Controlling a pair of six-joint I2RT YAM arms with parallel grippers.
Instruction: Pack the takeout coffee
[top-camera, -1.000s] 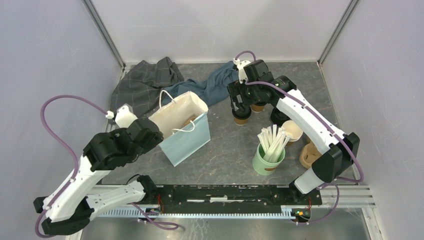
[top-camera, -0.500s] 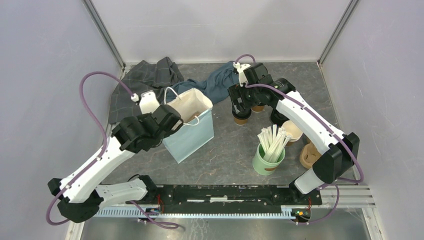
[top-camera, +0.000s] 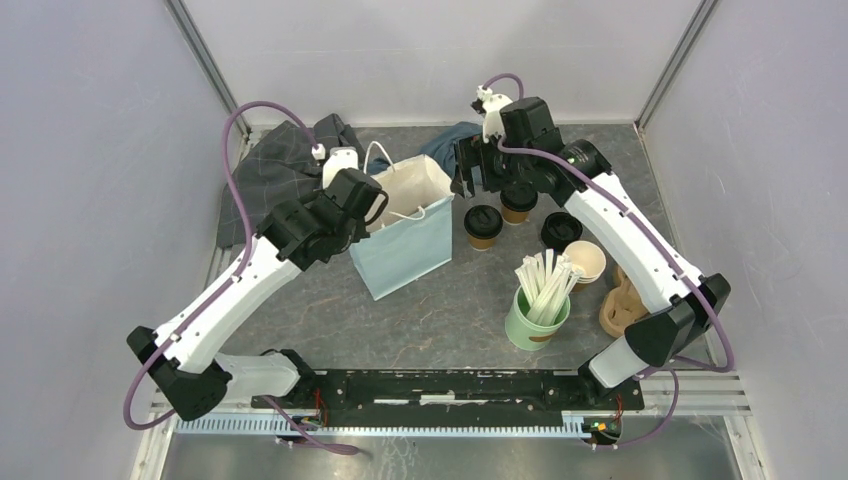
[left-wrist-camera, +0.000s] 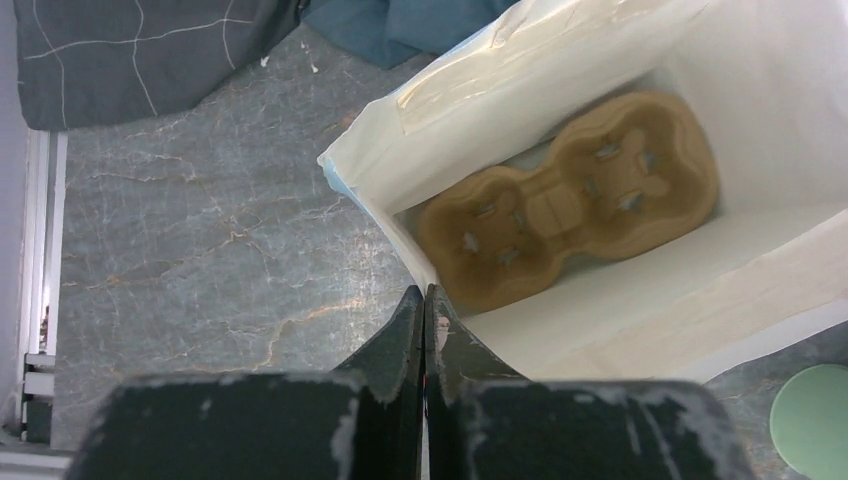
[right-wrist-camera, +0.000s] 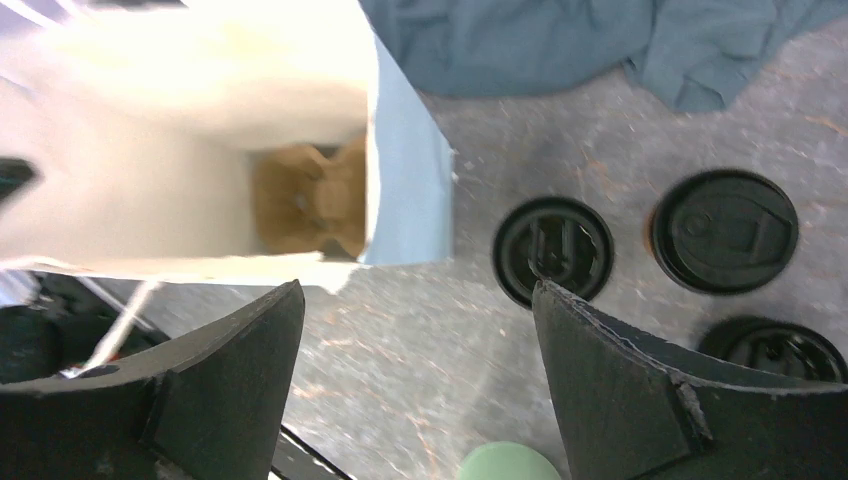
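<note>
Takeout coffee (top-camera: 483, 226), two black-lidded kraft cups, stands on the grey table (top-camera: 450, 320) beside the pale blue paper bag (top-camera: 400, 255), not in it. A brown pulp carrier (left-wrist-camera: 570, 205) lies in the bag's bottom. The right gripper (right-wrist-camera: 418, 300) hangs spread wide and empty above them. The left gripper (left-wrist-camera: 422, 305) is clenched tight at the bag's rim; whether it pinches paper I cannot tell.

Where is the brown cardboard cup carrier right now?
Left wrist view: the cup carrier lies flat at the bottom of the open paper bag, centre-right of frame.
</note>
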